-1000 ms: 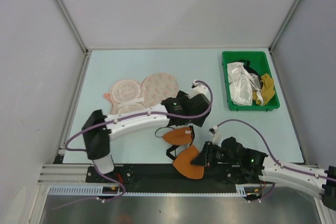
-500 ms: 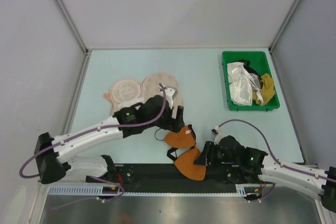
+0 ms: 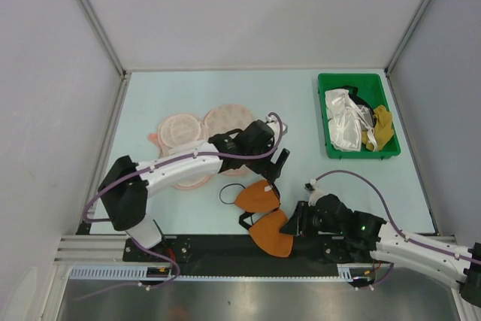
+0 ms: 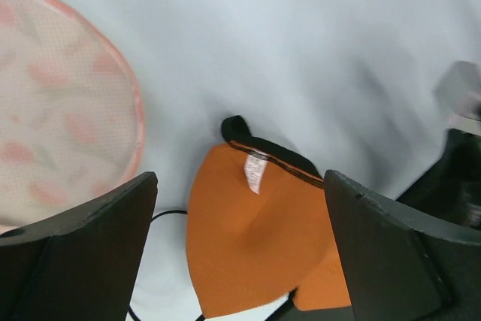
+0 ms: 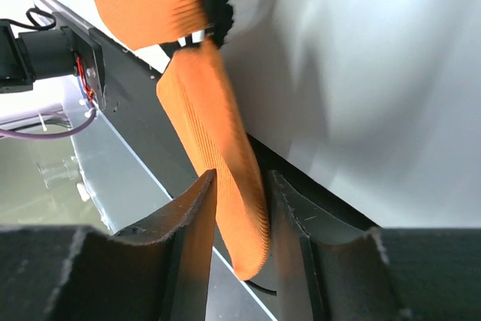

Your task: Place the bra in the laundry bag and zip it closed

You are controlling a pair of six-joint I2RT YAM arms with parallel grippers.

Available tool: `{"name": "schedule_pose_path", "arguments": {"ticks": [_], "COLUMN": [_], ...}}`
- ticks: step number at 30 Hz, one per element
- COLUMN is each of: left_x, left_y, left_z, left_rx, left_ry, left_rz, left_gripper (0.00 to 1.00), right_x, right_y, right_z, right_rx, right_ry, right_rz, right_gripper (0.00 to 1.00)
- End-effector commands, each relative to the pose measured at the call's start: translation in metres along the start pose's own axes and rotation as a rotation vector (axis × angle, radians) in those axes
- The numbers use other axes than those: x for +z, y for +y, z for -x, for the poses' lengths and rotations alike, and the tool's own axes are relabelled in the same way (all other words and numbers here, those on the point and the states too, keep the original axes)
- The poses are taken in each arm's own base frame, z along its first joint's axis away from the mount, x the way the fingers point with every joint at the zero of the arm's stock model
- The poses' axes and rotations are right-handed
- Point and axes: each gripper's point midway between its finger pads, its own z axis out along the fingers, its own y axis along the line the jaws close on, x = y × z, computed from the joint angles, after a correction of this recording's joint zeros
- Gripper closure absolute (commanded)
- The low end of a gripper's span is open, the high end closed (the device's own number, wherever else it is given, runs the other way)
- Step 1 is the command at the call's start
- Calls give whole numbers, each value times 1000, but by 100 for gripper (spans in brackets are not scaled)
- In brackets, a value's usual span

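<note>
The orange bra (image 3: 255, 195) lies on the worktop (image 3: 293, 103) near the front edge, with one cup reaching over the black rail (image 3: 218, 249). The right hand (image 3: 295, 225) is partly open around the edge of that cup. The left hand (image 3: 276, 167) hangs just above the other cup with its two fingers wide apart, touching nothing, while the pink laundry bag (image 3: 180, 129) lies flat a little behind and to the left of the bra, partly under the left arm (image 3: 188, 165), and a green bin (image 3: 357, 80) of clothes sits well apart at the back right.
</note>
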Motion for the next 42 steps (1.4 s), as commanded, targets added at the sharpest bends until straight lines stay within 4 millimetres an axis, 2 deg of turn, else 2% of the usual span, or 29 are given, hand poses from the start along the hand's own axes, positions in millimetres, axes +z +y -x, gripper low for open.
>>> {"name": "schedule_pose_path", "arguments": {"ticks": [1, 6, 14, 20, 22, 23, 24, 26, 27, 28, 29, 30, 32, 33, 34, 35, 36, 37, 38, 39, 42], "left_x": [16, 31, 36, 44, 47, 47, 47, 46, 44, 41, 38, 33, 22, 17, 3, -3, -11, -23, -29, -33, -46], "left_y": [17, 20, 13, 12, 10, 9, 9, 7, 6, 4, 3, 4, 5, 12, 15, 17, 18, 28, 27, 27, 29], "left_z": [-20, -46, -81, -102, -104, -102, -101, -92, -86, -73, -65, -53, -29, -18, -3, 5, 11, 23, 27, 29, 26], "left_rx": [-21, -33, -82, -139, -155, -160, -165, -168, -169, -166, -165, -163, -169, -174, -191, -202, -214, -243, -254, -270, -339], "left_ry": [83, 156, 203, 232, 226, 220, 216, 195, 181, 161, 148, 116, 65, 32, -4, -26, -44, -96, -115, -126, -160], "left_rz": [3, -29, -97, -111, -117, -122, -125, -126, -127, -129, -125, -109, -86, -41, -12, 9, 18, 76, 76, 77, 89], "left_gripper": [2, 1, 5, 15, 26, 32, 44, 56, 68, 74, 82, 99, 100, 100, 100, 100, 100, 100, 100, 100, 100], "right_x": [0, 3, 3, 4, 5, 6, 7, 8, 7, 6, 3, 0, -10, -18, -30, -36, -44, -48, -49, -55, -57], "right_y": [-36, -40, -43, -39, -38, -37, -36, -34, -32, -37, -25, -22, -37, -19, -32, -31, -17, -13, -14, -2, 2], "right_z": [-10, -12, -13, -7, -4, -3, -2, 3, 7, 11, 21, 27, 43, 59, 71, 80, 94, 104, 110, 121, 135], "right_rx": [36, 40, 23, 21, 16, 12, 6, -9, -16, -38, -55, -70, -129, -151, -173, -210, -216, -246, -267, -277, -354], "right_ry": [22, 28, 34, 8, -2, -6, -8, -26, -38, -48, -75, -92, -148, -196, -244, -261, -309, -339, -344, -370, -390], "right_rz": [-132, -136, -150, -139, -137, -134, -130, -142, -145, -187, -183, -202, -334, -335, -440, -486, -494, -517, -564, -580, -710], "right_gripper": [63, 63, 64, 69, 70, 70, 72, 77, 81, 88, 91, 93, 97, 98, 100, 100, 100, 100, 100, 100, 100]}}
